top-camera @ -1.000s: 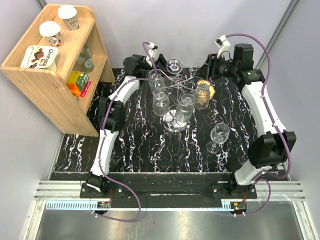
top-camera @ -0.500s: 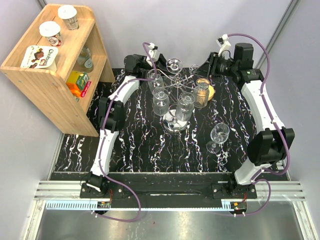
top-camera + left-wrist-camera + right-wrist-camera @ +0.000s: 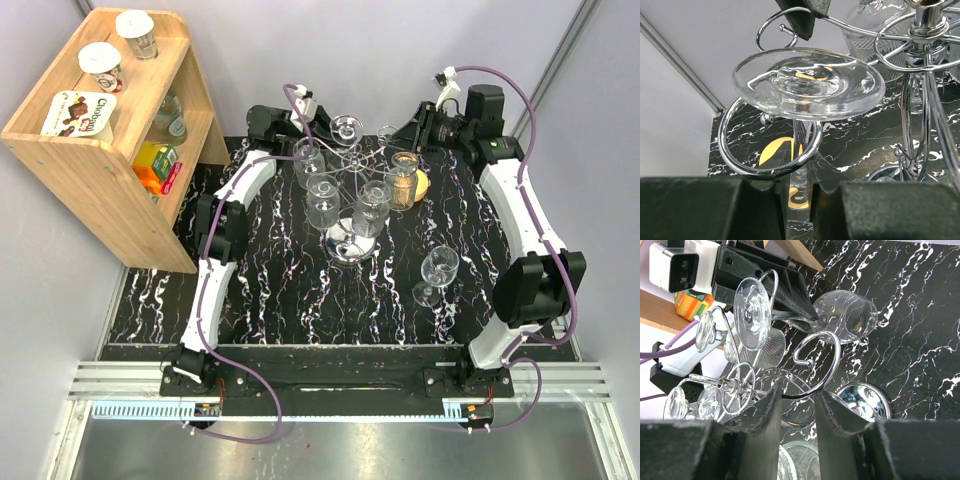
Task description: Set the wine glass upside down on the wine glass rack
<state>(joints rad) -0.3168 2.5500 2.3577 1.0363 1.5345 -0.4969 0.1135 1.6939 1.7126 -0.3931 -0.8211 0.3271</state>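
Right now your left gripper [image 3: 800, 192] is clamped on the stem of the clear wine glass [image 3: 807, 82], which hangs upside down at the back of the shiny chrome wire wine glass rack [image 3: 354, 164]. In the left wrist view you see the glass's round foot uppermost, just above one curled wire ring. The stem passes down through that ring and between the fingers. Whether the foot rests on the ring, you cannot tell.

Your right gripper [image 3: 799, 412] meets the rack from the far right. Its fingers stand a little apart and straddle the root of another curled arm; you cannot tell whether they touch the wire.

The rack stands on its mirror-like disc base towards the back of the black, white-veined table [image 3: 300, 290]. Several other clear glasses [image 3: 322, 200] hang bowl-down from its arms. One more clear stemmed glass [image 3: 438, 270] stands upright on the table, nearer the right arm and apart from the rack. A light wooden shelf unit [image 3: 110, 200] sits at the left.
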